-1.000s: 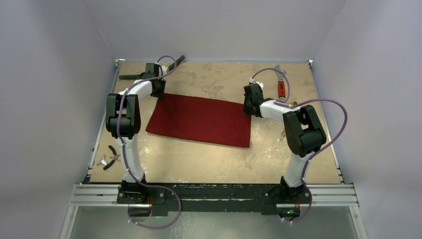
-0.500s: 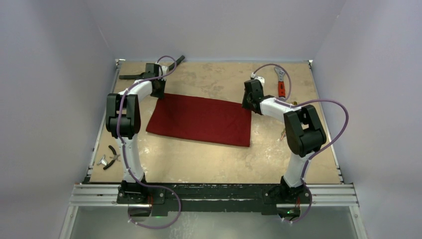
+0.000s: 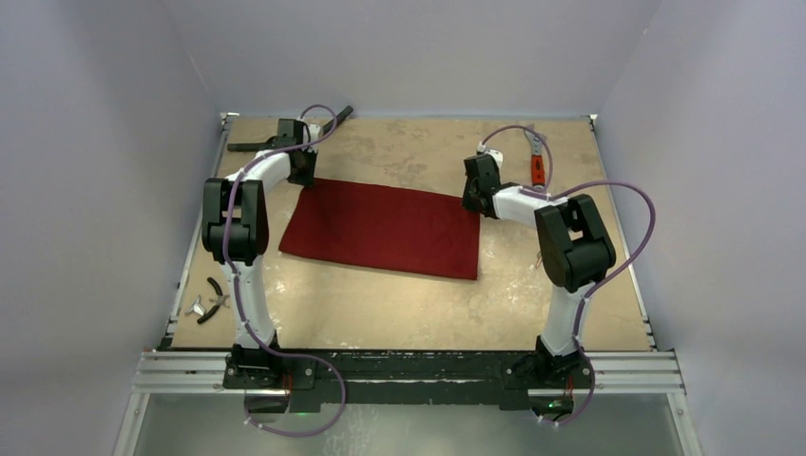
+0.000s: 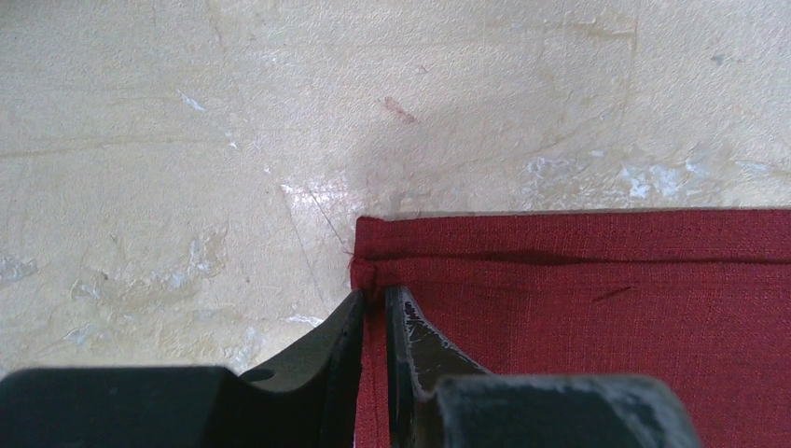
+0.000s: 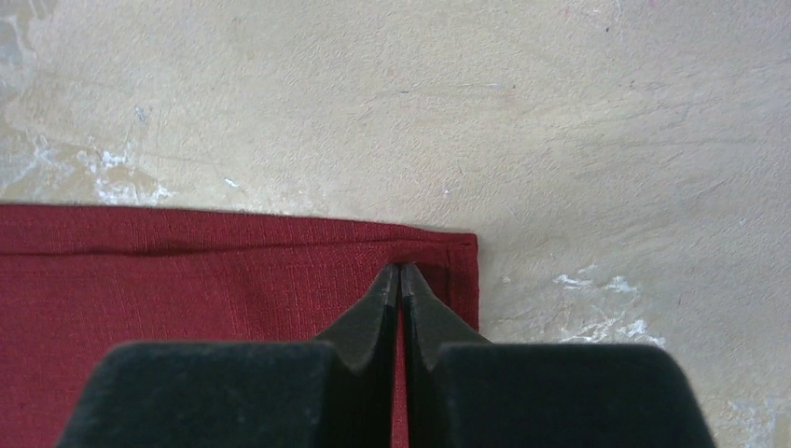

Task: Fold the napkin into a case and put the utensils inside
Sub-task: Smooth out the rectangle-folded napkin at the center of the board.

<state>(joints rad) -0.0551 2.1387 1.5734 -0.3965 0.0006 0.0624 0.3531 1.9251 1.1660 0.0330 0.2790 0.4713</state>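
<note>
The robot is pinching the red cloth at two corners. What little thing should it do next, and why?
Probably open both grippers and let go of the far corners. The left gripper pinches one far corner of the napkin, the right gripper looks shut on the other, and the cloth lies flat, so a fold seems just finished.

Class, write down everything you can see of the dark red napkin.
The napkin is plain dark red woven cloth with a stitched hem. It lies flat on the table as a wide rectangle, slightly skewed. The left gripper pinches its far left corner, bunching it a little; the right gripper is closed on its far right corner.
</note>
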